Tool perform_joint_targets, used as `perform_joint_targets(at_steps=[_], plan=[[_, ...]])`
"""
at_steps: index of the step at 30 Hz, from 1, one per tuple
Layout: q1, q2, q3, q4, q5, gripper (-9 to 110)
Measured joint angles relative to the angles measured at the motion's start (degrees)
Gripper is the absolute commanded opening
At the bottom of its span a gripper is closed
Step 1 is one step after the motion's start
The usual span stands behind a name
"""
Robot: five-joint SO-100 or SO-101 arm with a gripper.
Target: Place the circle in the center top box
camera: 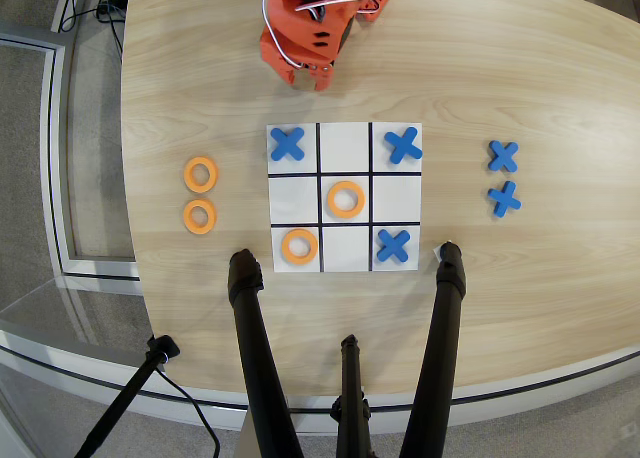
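Four flat orange rings show in the overhead view. Two loose ones lie on the table left of the board, one (200,174) above the other (200,216). One ring (345,198) lies in the board's middle cell and one (299,246) in its lower left cell. The empty middle cell of the lower edge row (346,250) sits between that ring and a blue X (393,245). My orange gripper (310,78) is folded back at the table's far edge, just beyond the board. It is part open and holds nothing.
Blue X's lie in the upper left cell (288,143) and upper right cell (403,144), with an empty cell between them. Two spare X's (503,156) (504,198) lie right of the board. Black tripod legs (250,328) (445,318) cross the near table edge.
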Motion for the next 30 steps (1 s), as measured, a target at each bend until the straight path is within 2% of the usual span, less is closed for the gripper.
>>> perform_joint_targets(at_steps=[11, 18, 25, 30], plan=[[4.7, -2.0, -0.9, -1.4, -2.9, 13], [8.6, -22.1, -16.8, -8.6, 0.0, 13], [10.3, -47.7, -36.7, -25.3, 10.0, 13], [13.0, -60.9, -44.7, -35.9, 12.5, 13]])
